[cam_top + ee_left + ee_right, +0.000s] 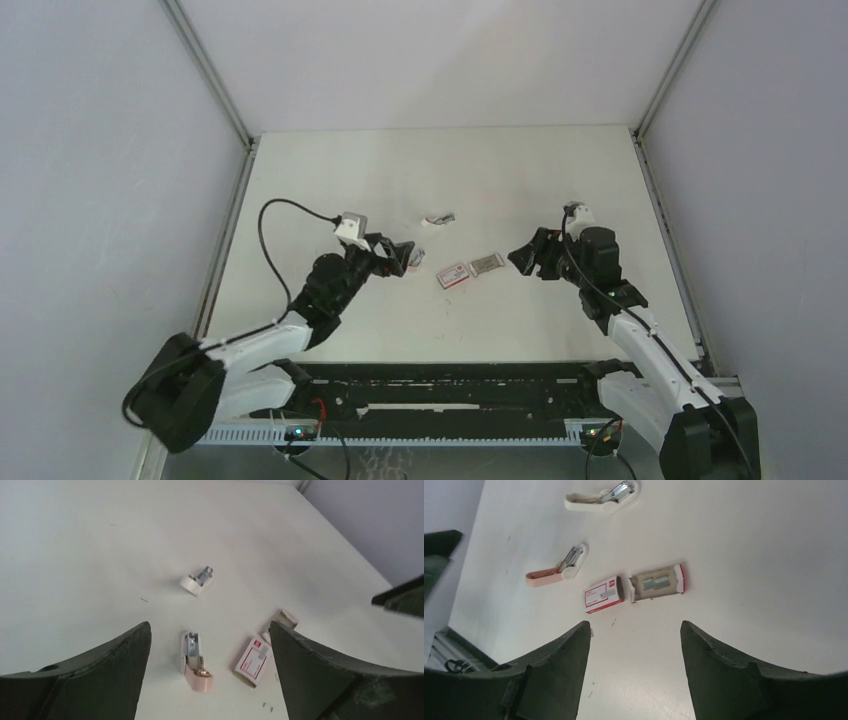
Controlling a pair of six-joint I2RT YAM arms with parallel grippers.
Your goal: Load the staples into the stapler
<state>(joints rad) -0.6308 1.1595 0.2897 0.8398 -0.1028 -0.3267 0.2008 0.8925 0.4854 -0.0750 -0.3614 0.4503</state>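
Note:
A pink and white stapler (195, 662) lies swung open on the table, metal channel showing; it also shows in the right wrist view (556, 570). A second, white stapler (604, 497) lies open farther back. The red-and-white box sleeve (603, 595) lies beside its grey tray (658, 581), which holds silvery staples. My left gripper (400, 255) is open and empty, well above the table, left of the pink stapler (416, 257). My right gripper (525, 258) is open and empty, right of the tray (485, 263). In the left wrist view the tray (286, 617) is partly hidden by a finger.
A few loose staples (268, 707) lie on the white table near the sleeve (254, 660). The white stapler (438, 218) sits behind the other items. Grey walls enclose the table on the left, right and back.

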